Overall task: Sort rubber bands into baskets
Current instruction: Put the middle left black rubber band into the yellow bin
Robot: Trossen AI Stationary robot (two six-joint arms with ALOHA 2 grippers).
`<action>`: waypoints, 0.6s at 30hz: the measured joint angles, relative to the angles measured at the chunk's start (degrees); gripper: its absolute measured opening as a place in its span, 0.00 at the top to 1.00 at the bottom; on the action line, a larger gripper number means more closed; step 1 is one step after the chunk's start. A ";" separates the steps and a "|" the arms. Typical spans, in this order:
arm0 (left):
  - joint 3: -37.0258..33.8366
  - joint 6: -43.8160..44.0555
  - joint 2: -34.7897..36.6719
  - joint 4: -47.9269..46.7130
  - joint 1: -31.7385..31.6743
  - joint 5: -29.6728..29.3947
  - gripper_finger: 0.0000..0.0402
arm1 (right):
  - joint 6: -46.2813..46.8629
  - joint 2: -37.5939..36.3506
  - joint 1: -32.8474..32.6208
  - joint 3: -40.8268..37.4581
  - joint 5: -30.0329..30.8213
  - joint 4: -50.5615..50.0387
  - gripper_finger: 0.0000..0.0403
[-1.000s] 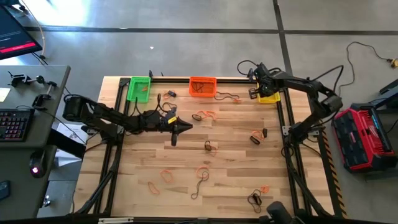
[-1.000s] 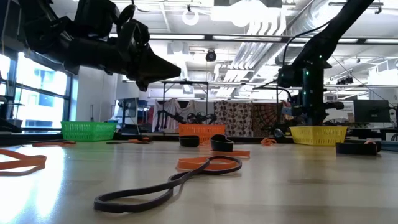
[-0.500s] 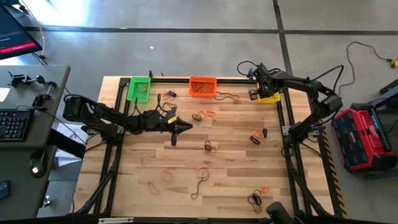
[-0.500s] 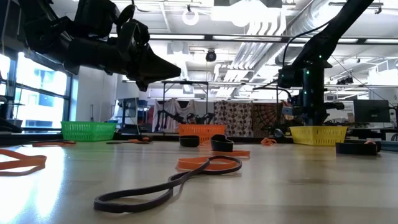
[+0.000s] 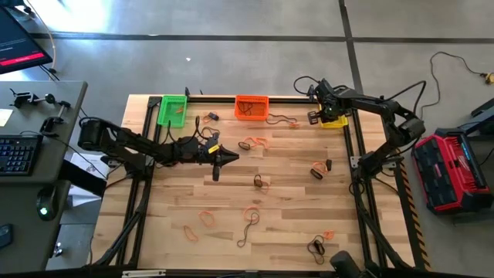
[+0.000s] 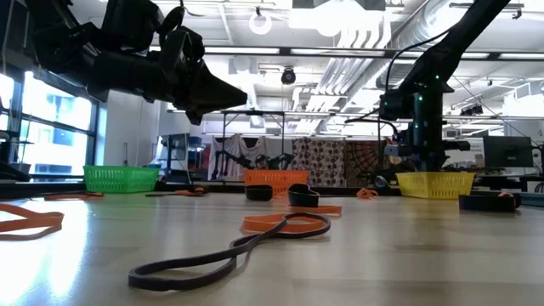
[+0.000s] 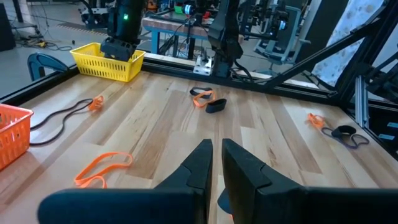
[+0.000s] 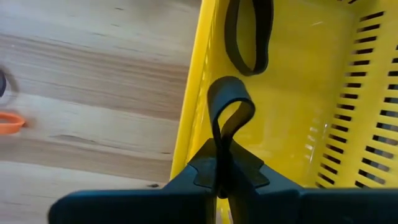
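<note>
Over the yellow basket (image 5: 333,120) at the table's far right, my right gripper (image 8: 222,180) points down, shut on a black rubber band (image 8: 229,112). Another black band (image 8: 249,37) lies on that basket's floor. The orange basket (image 5: 251,106) and the green basket (image 5: 172,109) stand along the far edge. My left gripper (image 5: 231,158) hangs level above the table's middle left, shut, with nothing between its fingers (image 7: 202,158). Orange, brown and black rubber bands (image 5: 255,144) lie scattered flat on the wood. My right gripper pinches the black band between its two fingers where the band's two sides run together (image 8: 219,163). The fingers come from above, pointing down. The band's free loop (image 8: 231,93) sticks out past the fingertips, clear of the basket floor, just inside the basket's wall.
Loose bands lie at mid-table (image 5: 261,182), toward the near edge (image 5: 248,220), at the near right (image 5: 316,247) and right (image 5: 318,170). A black and an orange band (image 6: 255,238) lie close to the low camera. A black frame borders the table (image 5: 293,201).
</note>
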State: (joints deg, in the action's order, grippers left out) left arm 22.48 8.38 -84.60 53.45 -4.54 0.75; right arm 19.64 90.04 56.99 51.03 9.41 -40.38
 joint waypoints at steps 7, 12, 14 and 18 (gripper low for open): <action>0.00 0.00 0.00 -0.02 0.00 0.00 0.94 | -0.11 0.00 0.00 0.00 -0.04 -0.15 0.92; 0.00 -0.07 0.00 -0.02 0.00 0.02 0.94 | -0.11 0.00 -0.02 -0.02 -0.04 -0.17 0.82; 0.00 -0.59 0.00 -0.04 0.00 0.01 0.94 | -0.11 0.00 -0.02 -0.02 -0.04 -0.19 0.78; 0.00 -1.01 -0.01 -0.02 0.00 0.02 0.94 | -0.11 0.00 -0.02 0.23 -0.38 -0.93 0.75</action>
State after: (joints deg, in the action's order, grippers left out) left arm 22.48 7.38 -84.61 53.43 -4.54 0.78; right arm 19.53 90.04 56.97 51.26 9.02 -41.31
